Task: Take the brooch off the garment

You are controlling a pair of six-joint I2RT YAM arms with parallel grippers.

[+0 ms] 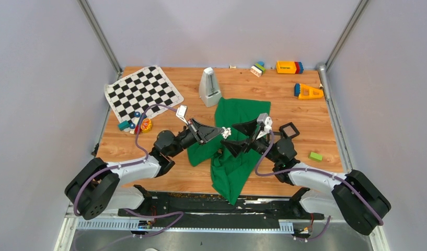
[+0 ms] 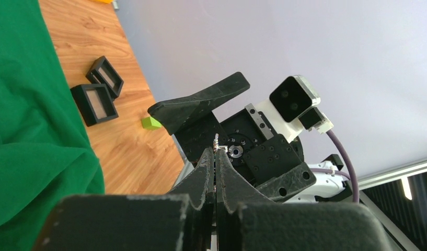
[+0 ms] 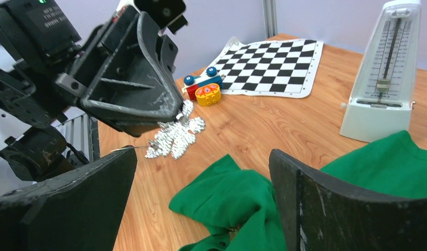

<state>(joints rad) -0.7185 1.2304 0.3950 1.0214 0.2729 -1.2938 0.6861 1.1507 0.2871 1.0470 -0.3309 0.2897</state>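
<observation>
The brooch is a small silver sparkling leaf-shaped piece, not red. My left gripper is shut on it and holds it in the air, apart from the cloth. In the right wrist view the brooch hangs from the left gripper's fingertips with its pin sticking out to the left. In the left wrist view only its edge shows above the closed left gripper. The green garment lies crumpled on the table, and also shows in the right wrist view. My right gripper is open and empty over the garment, facing the left one.
A white metronome stands behind the garment. A chequered mat and small toys lie at the left. Black square frames and a green block lie at the right. Toy blocks sit at the back.
</observation>
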